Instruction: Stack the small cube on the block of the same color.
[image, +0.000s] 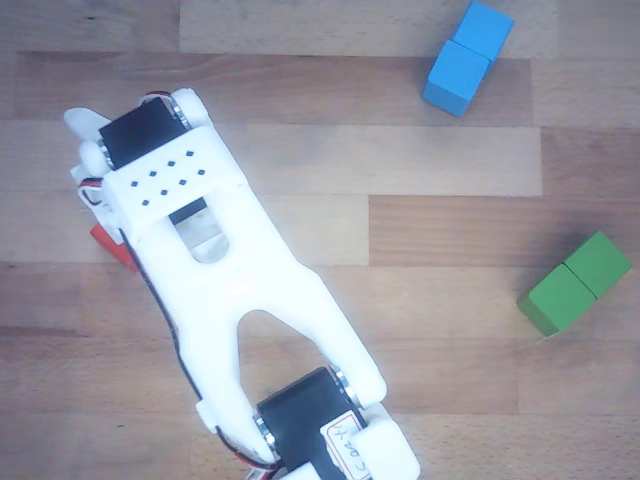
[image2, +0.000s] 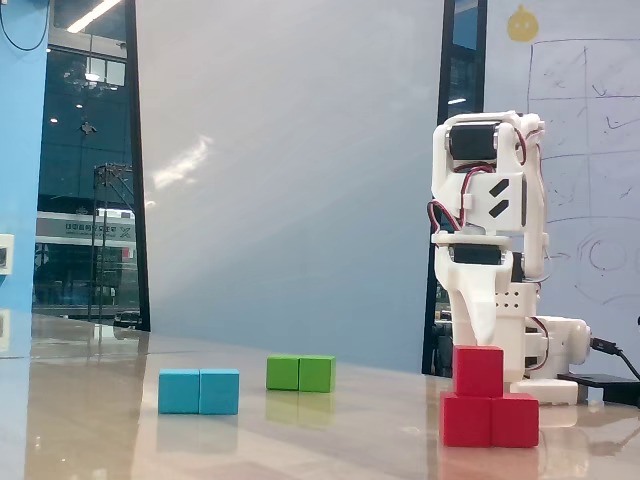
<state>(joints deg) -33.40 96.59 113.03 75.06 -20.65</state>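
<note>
In the fixed view the red block (image2: 490, 421) lies on the table at the right. The small cube (image2: 478, 371) rests on top of it, over its left half. My gripper (image2: 483, 337) hangs point down around the cube, open and holding nothing. In the other view my white arm (image: 220, 290) covers the stack. Only a sliver of red (image: 112, 246) shows at the arm's left edge, and I cannot tell whether it is cube or block.
A blue block (image2: 198, 391) (image: 467, 57) and a green block (image2: 300, 373) (image: 575, 283) lie apart from the red stack. The arm's base (image2: 548, 352) stands just behind the stack in the fixed view.
</note>
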